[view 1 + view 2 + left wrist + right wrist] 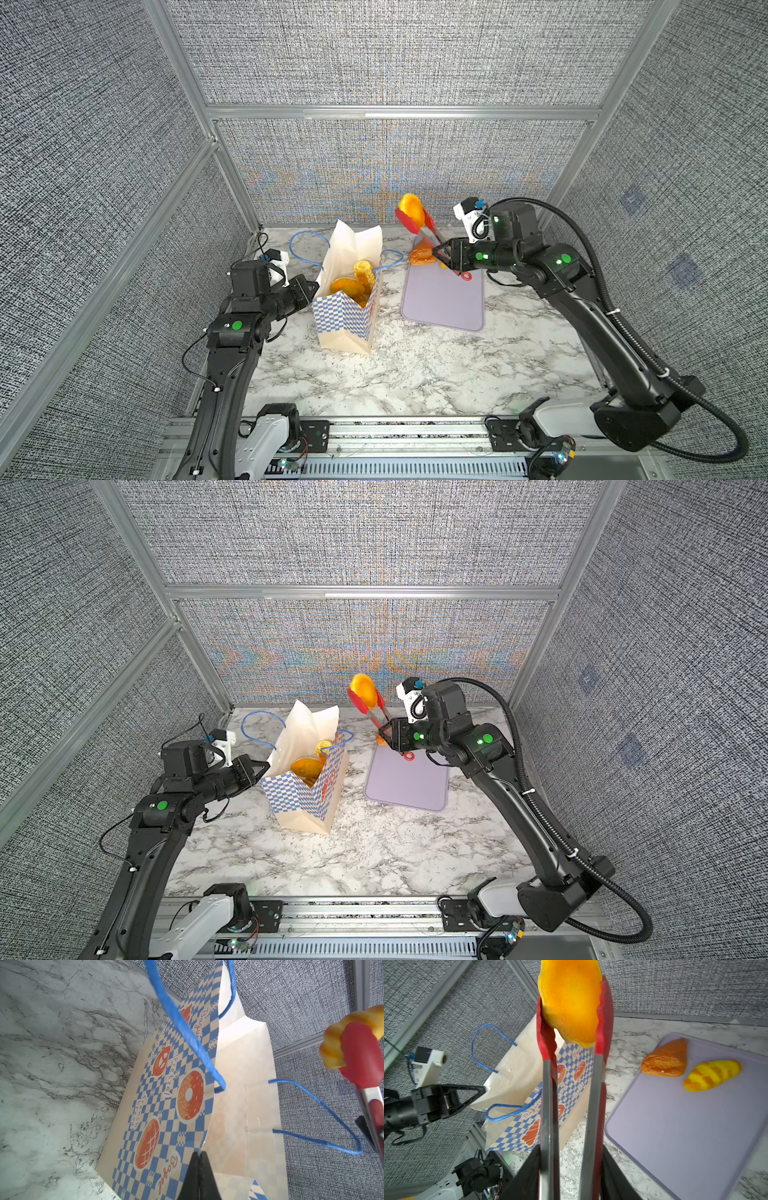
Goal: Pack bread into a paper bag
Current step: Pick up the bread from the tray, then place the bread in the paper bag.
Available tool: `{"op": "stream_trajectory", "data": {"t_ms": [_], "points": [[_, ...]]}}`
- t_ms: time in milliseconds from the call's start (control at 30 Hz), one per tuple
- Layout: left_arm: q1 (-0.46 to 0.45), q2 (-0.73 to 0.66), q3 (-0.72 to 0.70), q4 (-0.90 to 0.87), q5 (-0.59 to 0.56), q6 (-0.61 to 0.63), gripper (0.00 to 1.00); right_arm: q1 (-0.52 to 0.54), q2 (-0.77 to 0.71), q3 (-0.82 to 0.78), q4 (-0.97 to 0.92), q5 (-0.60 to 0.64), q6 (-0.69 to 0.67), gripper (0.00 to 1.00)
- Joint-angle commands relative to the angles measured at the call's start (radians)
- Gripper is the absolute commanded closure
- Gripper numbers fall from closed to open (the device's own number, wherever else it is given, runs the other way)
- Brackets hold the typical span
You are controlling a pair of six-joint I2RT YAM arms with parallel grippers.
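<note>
Beside the bag [340, 320] | my right gripper [438, 251] clamps tongs [428, 235] pinching a roll [409, 208] | left gripper [314, 286] pinched on bag rim | risk: glossy roll slips out short of opening.

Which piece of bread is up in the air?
The smooth orange-yellow oval roll, pinched in the red tongs held by the right gripper. The brown piece and the striped yellow loaf lie on the lilac tray.

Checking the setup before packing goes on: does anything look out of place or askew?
No: the orange-brown loaf lies on the lilac tray, near its far edge. The paper bag stands, its mouth open, one edge pinched in the shut left gripper. Nothing looks spilled or torn.
</note>
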Motion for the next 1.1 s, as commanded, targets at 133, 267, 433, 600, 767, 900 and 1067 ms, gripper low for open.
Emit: {"op": "stream_trajectory", "data": {"t_ms": [133, 267, 433, 600, 767, 900, 1067], "points": [[-0.001, 0.003, -0.004, 0.026, 0.013, -0.002, 1.00, 0.060, 0.034, 0.061, 0.081, -0.133, -0.016, 0.57], [-0.001, 0.004, -0.004, 0.029, 0.013, -0.004, 1.00, 0.103, 0.062, 0.094, 0.080, -0.155, -0.022, 0.56], [0.000, 0.001, -0.005, 0.028, 0.013, -0.004, 1.00, 0.148, 0.098, 0.111, 0.055, -0.152, -0.032, 0.56], [0.000, 0.003, -0.005, 0.030, 0.013, -0.004, 1.00, 0.183, 0.125, 0.110, 0.025, -0.125, -0.048, 0.56], [0.000, 0.004, -0.005, 0.032, 0.013, -0.004, 1.00, 0.208, 0.148, 0.101, 0.002, -0.107, -0.062, 0.55], [-0.001, 0.002, -0.007, 0.030, 0.013, -0.004, 1.00, 0.214, 0.155, 0.085, 0.002, -0.099, -0.065, 0.53], [0.000, -0.001, -0.012, 0.031, 0.012, -0.004, 1.00, 0.214, 0.155, 0.073, 0.001, -0.091, -0.062, 0.48]]}}
